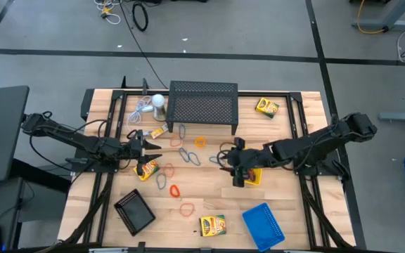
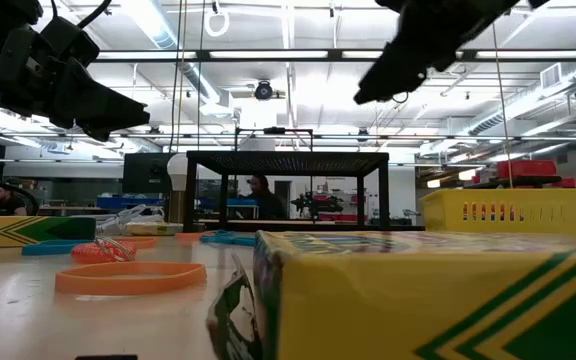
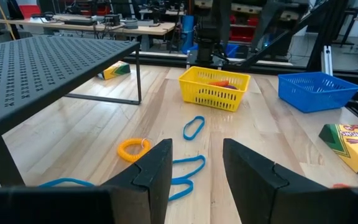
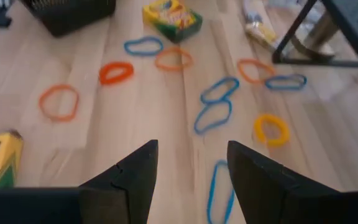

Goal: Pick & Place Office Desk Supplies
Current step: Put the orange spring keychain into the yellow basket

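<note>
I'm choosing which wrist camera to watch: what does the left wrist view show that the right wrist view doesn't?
Only the left wrist view shows the yellow tray holding something orange, the blue tray and the right arm behind them. Only the right wrist view shows the black tray and orange loops. Both show blue loops, a yellow coiled loop, crayon boxes, the black mesh stand, and an open, empty pincer.

You are in a big robot lab: long ceiling lights (image 2: pixel 158 25) at 12 o'clock, work desks (image 3: pixel 104 25), floor cables (image 1: pixel 140 15).
</note>
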